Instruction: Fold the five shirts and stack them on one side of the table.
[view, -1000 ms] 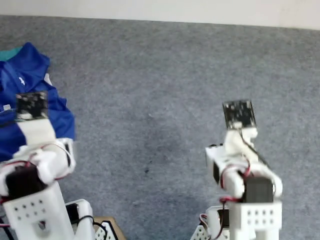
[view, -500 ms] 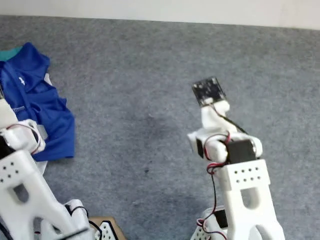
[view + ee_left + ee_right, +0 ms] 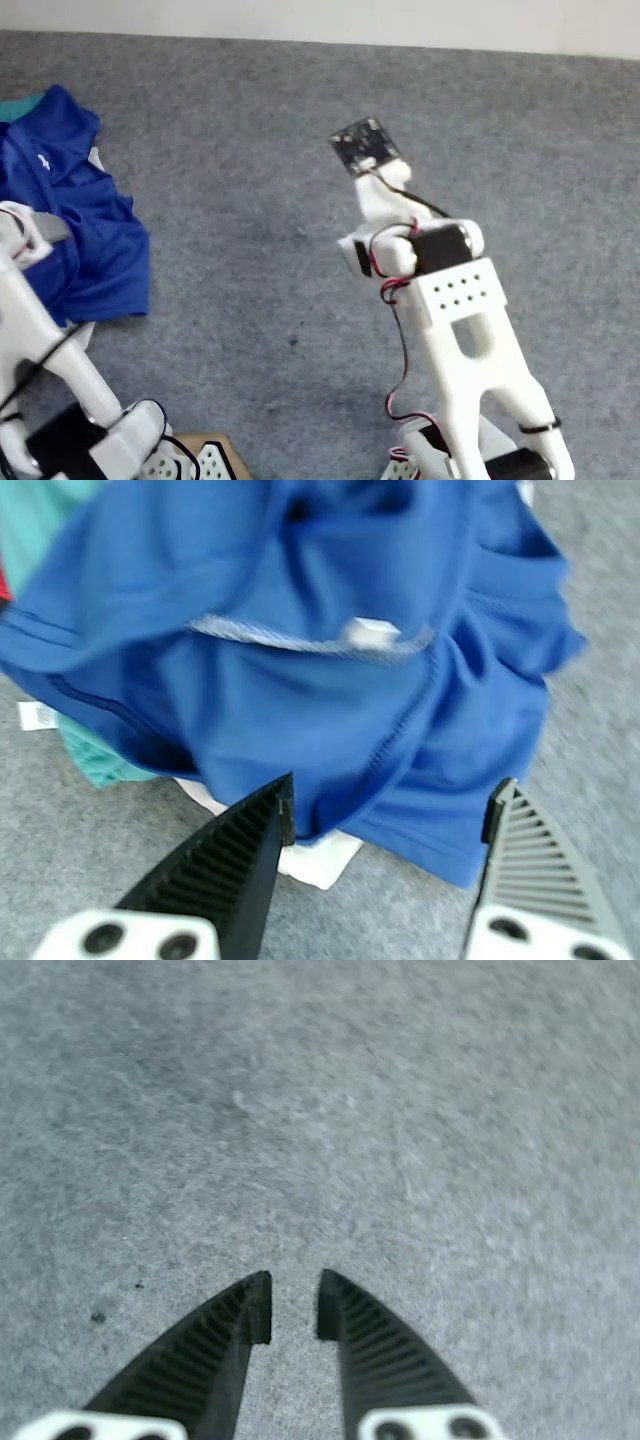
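The left gripper (image 3: 385, 815) is spread wide, its ribbed fingers (image 3: 235, 865) far apart. The right gripper (image 3: 293, 1310) looks almost closed, with a slim gap between its fingertips. The right arm (image 3: 455, 300) is extended forward behind its fingers.

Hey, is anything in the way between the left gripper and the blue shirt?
Nothing visible is. The left gripper hangs open right above the blue shirt, with no other thing between them.
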Controlling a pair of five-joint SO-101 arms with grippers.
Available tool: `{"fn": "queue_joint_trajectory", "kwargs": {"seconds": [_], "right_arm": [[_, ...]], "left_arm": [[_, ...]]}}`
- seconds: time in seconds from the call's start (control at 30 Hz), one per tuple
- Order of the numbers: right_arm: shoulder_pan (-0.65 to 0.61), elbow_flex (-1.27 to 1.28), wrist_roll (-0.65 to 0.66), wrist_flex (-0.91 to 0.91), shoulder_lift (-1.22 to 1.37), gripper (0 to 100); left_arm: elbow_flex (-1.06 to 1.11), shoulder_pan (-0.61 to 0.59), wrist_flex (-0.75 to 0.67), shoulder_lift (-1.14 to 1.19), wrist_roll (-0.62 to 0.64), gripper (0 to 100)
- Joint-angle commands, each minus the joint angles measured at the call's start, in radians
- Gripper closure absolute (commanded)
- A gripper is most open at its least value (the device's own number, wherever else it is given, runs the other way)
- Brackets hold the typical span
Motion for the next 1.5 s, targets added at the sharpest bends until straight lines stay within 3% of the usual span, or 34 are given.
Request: {"fn": "queue_joint_trajectory", "kwargs": {"seconds": [0.0, 0.47, 0.57, 0.83, 1.0, 1.27, 1.47], "right_arm": [[-0.044, -0.065, 0.026, -0.025, 0.022, 83.4], [-0.05, -0.07, 0.011, -0.064, 0.054, 82.9], [-0.05, -0.07, -0.055, -0.096, 0.058, 82.9], [-0.05, -0.07, -0.061, -0.101, 0.058, 82.9], [-0.05, -0.067, -0.063, -0.122, 0.058, 82.9], [-0.05, -0.064, -0.063, -0.139, 0.058, 82.9], [-0.05, -0.059, -0.121, -0.17, 0.059, 82.9]], "left_arm": [[-0.088, -0.056, -0.011, 0.033, -0.005, 69], [-0.127, -0.277, -0.029, 0.047, -0.005, 69], [-0.127, -0.269, -0.066, 0.048, -0.005, 69], [-0.127, -0.137, -0.097, 0.051, -0.002, 69], [-0.145, -0.097, -0.135, 0.084, 0.124, 69], [-0.318, -0.097, -0.132, 0.278, 0.146, 69], [-0.446, -0.091, -0.13, 0.394, 0.238, 71]]}}
